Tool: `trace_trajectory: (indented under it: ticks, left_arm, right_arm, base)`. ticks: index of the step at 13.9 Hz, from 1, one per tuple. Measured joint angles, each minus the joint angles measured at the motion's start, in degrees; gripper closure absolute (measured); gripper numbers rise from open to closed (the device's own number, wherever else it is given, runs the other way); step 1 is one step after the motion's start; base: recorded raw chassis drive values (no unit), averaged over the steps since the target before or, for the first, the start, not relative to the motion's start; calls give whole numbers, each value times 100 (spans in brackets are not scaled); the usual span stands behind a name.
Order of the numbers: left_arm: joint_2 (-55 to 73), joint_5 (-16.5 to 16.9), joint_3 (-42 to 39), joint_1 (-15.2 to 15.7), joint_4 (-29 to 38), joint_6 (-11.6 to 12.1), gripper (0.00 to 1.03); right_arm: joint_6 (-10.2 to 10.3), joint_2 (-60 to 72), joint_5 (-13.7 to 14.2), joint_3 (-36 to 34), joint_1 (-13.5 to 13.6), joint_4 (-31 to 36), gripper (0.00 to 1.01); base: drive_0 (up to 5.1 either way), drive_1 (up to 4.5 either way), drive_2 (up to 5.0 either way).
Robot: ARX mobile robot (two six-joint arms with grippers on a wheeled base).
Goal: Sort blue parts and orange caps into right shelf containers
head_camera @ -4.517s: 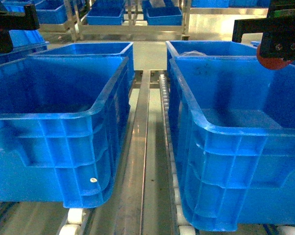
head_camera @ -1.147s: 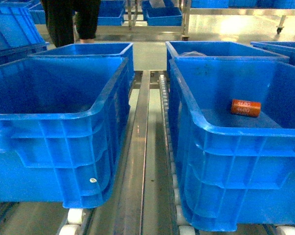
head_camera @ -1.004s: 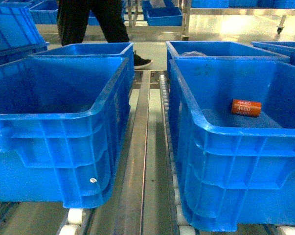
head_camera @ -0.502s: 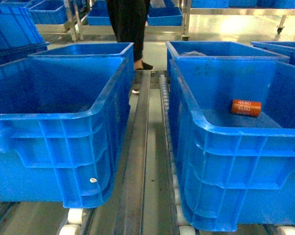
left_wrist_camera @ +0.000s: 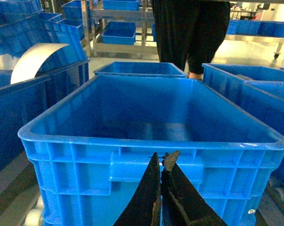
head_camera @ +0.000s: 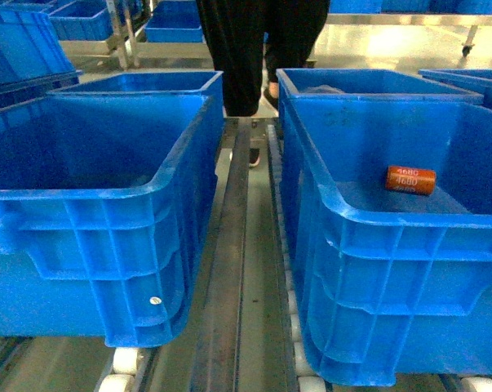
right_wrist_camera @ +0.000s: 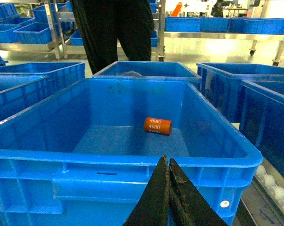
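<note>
Jaws on both arms are pressed together and carry nothing. The right gripper (right_wrist_camera: 167, 176) hangs just outside the near wall of the right crate (right_wrist_camera: 132, 162), and the left gripper (left_wrist_camera: 161, 172) sits likewise before the left crate (left_wrist_camera: 146, 143), which looks bare inside. One orange cap lies on the right crate's floor, ahead of the right jaws and toward the far wall, its long axis running across the view. It appears already sorted, so the right arm, the nearer one, likely needs another piece. A person in dark clothes (head_camera: 254, 41) stands beyond the crates.
</note>
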Motion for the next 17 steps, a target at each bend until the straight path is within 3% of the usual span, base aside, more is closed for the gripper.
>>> trace_trajectory:
  ticks: [2,3,6,8,13,15,17]
  left_arm:
    - [-855,-2,4,0,-1064,0,101]
    - [-1346,2,2,0,-1360,9,101]
    - [-1342,2,2,-4,-1410,22,101]
    - [-1342,0,2,-4,-1432,20,81]
    - [-1342,0,2,-4,-1436,20,55]
    - [-1342,2,2,-4,-1434,20,25]
    - [-1342,0,2,-4,-1434,22,17]
  right_arm:
    - [0,-538,0,0,0,-546,100]
    - [-2,-1169,-26,0,-2,-1486,100]
    - [0,-1482,-9,2,24,-1537,100]
    - [-11,-1482,-7,2,24,-1547,77]
    - [-11,-1482,-7,2,24,-1552,52]
    - [-11,-1482,-7,2,24,-1552,20]
    - [-11,-1482,-7,2,24,-1552,13]
  base:
    - [0,0,0]
    - [0,0,0]
    - [0,0,0]
    - [0,0,0]
    - [0,0,0]
    - [0,0,0]
    - [0,0,0]
